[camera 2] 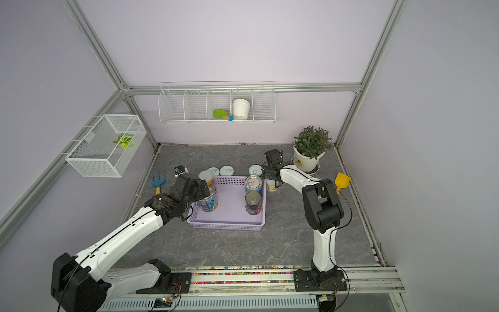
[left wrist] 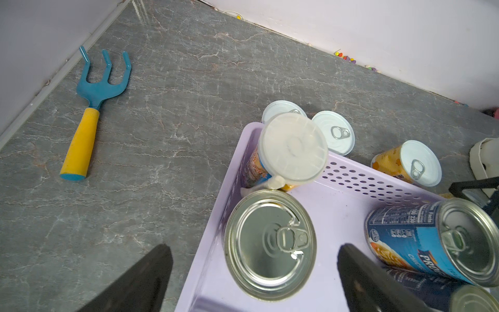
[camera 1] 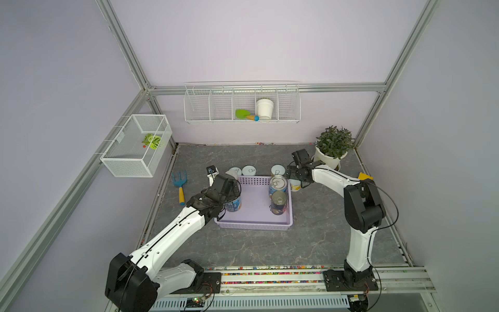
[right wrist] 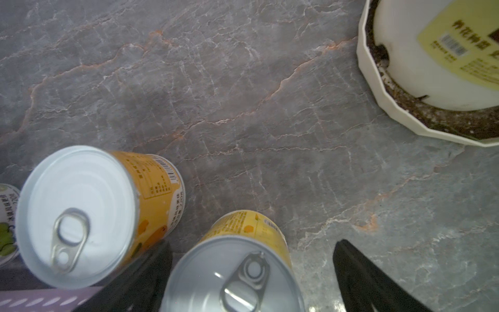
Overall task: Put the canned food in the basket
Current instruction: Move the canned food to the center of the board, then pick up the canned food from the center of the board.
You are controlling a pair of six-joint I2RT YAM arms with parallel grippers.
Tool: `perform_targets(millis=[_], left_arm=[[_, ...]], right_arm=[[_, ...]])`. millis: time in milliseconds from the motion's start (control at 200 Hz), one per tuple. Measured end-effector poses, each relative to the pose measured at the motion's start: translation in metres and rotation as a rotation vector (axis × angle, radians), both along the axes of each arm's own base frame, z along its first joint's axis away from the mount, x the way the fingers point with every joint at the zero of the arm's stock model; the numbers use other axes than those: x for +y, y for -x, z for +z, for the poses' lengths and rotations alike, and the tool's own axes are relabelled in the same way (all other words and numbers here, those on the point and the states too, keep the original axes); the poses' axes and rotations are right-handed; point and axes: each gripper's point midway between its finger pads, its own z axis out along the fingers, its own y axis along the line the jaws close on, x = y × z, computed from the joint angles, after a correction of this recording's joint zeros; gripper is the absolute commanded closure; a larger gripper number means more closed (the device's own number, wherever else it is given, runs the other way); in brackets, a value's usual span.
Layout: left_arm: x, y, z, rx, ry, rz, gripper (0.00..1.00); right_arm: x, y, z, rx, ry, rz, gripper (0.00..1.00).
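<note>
Count of cans: four in basket (camera 1: 253, 226), four out on worktop (camera 1: 243, 251). Inside: lidded can (left wrist: 294, 147) in far left corner, silver-top can (left wrist: 270, 243) just nearer robot, blue-label can (camera 1: 278, 184) and dark can (camera 1: 279, 202) along right wall. Outside: white-top pair (camera 2: 226, 170) behind far wall, yellow can (right wrist: 78, 216) behind far right corner, second yellow can (right wrist: 229, 272) just beside right wall.

Left claw (left wrist: 255, 246): wide open, astride silver-top can from above, fingers (left wrist: 140, 283) clear on both sides, gripping nothing. Reads as a release stance: can upright on basket floor, tucked against left wall, middle free for the four outside.

Right claw (right wrist: 252, 243): open, lowered astride second yellow can, not closed on it. Reads as pre-grasp; closest can to basket on that side, so shortest carry.

From top views: layout and count, but silver-top can mostly hidden under left wrist, second yellow can half under right claw. From left wrist view: clear gap either side of silver-top can. From right wrist view: one finger close beside second yellow can, other well apart, so off-centre; contact not resolvable. Also green-label can (right wrist: 6, 221) at frame edge, label colour unreadable from above.
</note>
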Motion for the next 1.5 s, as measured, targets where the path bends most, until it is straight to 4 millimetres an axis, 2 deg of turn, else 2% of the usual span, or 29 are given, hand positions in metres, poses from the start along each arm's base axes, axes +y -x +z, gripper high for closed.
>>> perform_targets(millis=[120,375,525,825,1160,1270,1500], left_arm=[[0.0,0.0,0.0,0.0,0.0,0.0,0.0],[0.0,0.0,0.0,0.0,0.0,0.0,0.0],[0.0,0.0,0.0,-0.001,0.001,0.0,0.0],[0.0,0.0,0.002,-0.005,0.003,0.0,0.0],[0.001,0.001,0.004,-0.012,0.008,0.0,0.0],[0.001,0.002,0.004,-0.011,0.008,0.0,0.0],[0.002,0.003,0.003,-0.012,0.008,0.0,0.0]], right_arm=[[-0.01,0.011,0.001,0.003,0.014,-0.015,0.03],[-0.034,0.052,-0.022,0.106,0.064,-0.028,0.03],[-0.045,0.065,-0.023,0.121,0.069,-0.04,0.03],[-0.045,0.056,-0.012,0.099,0.066,-0.036,0.07],[-0.04,0.056,-0.012,0.101,0.049,-0.01,0.24],[-0.04,0.056,-0.012,0.102,0.047,-0.005,0.27],[-0.04,0.056,-0.011,0.102,0.037,-0.005,0.45]])
